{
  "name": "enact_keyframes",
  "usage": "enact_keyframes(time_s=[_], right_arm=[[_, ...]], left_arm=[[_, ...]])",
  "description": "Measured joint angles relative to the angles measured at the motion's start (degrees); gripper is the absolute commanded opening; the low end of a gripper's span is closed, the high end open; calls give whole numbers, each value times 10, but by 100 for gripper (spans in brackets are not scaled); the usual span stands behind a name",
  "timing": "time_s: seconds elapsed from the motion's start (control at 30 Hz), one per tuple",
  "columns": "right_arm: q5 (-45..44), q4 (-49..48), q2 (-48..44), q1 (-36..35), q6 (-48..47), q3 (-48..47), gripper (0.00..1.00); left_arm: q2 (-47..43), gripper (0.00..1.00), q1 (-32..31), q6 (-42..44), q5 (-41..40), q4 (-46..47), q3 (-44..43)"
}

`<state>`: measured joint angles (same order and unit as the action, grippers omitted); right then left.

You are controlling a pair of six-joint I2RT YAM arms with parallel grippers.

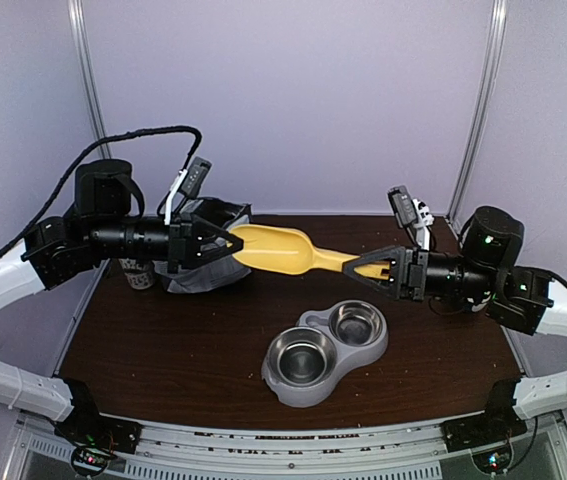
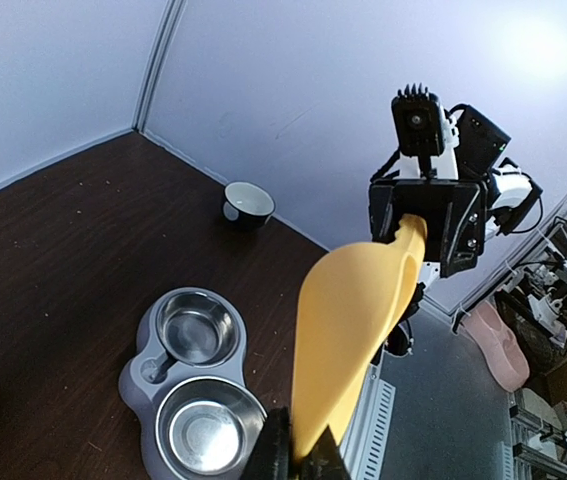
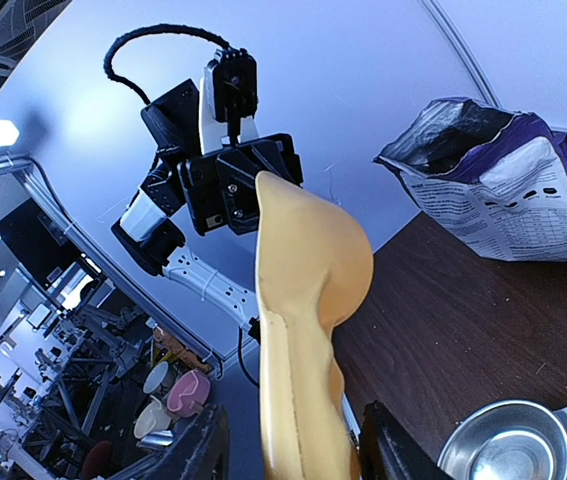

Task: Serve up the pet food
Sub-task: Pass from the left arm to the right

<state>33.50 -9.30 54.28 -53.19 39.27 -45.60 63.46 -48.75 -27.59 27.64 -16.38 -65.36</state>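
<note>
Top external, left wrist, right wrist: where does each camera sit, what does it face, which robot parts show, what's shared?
Top external: above, behind the bases, looking down on the table; both arms show.
Left wrist: on left arm, faces the right end effector; own fingers below.
Right wrist: on right arm, faces the left end effector, bag; own fingers below.
Shared: yellow scoop.

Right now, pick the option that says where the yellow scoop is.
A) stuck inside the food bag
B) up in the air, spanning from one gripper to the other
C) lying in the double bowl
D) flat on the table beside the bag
B: the yellow scoop hangs above the table. Its bowl end is pinched in the left gripper and its handle sits between the right gripper fingers, clear of the double bowl and the bag.
</note>
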Motion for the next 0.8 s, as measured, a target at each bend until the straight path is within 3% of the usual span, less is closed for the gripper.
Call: enact_keyframes(time_s=[0.27, 0.8], right_arm=[[-3, -9, -6, -2, 0, 1, 40], [-3, -8, -6, -2, -1, 1, 23]], left_arm=[[3, 0, 0, 0, 14, 0, 0], [8, 0, 0, -6, 13, 0, 0]])
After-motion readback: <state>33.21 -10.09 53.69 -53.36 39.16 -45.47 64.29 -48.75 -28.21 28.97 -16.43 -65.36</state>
